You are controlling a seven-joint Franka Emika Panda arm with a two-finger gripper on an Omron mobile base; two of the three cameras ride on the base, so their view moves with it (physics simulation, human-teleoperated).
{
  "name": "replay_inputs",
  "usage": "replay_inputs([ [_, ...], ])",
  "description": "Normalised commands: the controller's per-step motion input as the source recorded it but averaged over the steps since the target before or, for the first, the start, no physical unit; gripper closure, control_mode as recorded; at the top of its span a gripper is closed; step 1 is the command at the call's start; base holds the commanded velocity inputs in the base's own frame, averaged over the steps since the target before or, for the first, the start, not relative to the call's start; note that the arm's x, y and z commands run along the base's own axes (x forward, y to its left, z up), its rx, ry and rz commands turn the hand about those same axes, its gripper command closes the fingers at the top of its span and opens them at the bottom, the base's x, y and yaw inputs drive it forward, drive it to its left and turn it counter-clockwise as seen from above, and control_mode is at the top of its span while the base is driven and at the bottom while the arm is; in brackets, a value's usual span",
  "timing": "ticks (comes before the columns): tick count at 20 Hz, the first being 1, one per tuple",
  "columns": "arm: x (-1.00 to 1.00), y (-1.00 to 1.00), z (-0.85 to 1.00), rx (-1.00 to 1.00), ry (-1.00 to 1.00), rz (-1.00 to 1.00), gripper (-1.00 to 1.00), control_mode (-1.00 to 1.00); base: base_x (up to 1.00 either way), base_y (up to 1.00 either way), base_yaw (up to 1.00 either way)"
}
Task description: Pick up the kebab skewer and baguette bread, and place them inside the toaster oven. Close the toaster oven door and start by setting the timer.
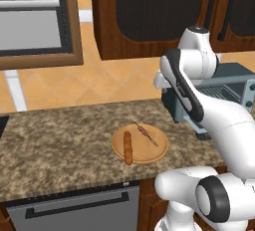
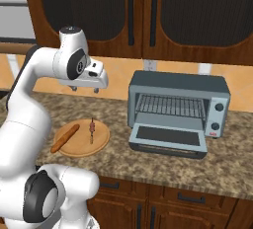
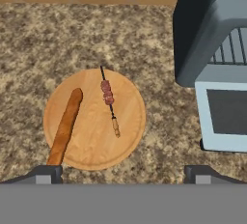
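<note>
A round wooden board (image 2: 79, 147) (image 1: 149, 154) (image 3: 91, 148) lies on the granite counter. On it rest the orange-brown baguette bread (image 2: 65, 137) (image 1: 128, 148) (image 3: 65, 126) and, to its right, the thin kebab skewer (image 2: 91, 127) (image 1: 146, 133) (image 3: 108, 97). My gripper (image 2: 85, 90) (image 3: 124, 174) hangs open well above the board, nothing between its fingers. To the right stands the grey-blue toaster oven (image 2: 178, 82) (image 1: 234, 70) (image 3: 202, 35). The toaster oven door (image 2: 168, 136) (image 3: 226, 114) is folded down flat and the wire rack (image 2: 170, 105) shows inside.
Two knobs (image 2: 217, 107) sit on the oven's right strip. Dark wooden cabinets (image 2: 148, 11) hang above the counter (image 2: 163, 166). A grey appliance front with a dark handle (image 1: 74, 206) sits under the counter at the left. Bare granite lies left of the board.
</note>
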Motion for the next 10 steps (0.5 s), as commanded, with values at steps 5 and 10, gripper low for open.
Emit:
replay_inputs([
  [5,0.0,0.0,0.0,0.0,0.0,0.0,-1.0,-1.0,0.0,0.0,0.0],
  [10,-0.39,-0.17,-0.28,0.0,0.0,0.0,-1.0,-1.0,0.0,0.0,0.0],
])
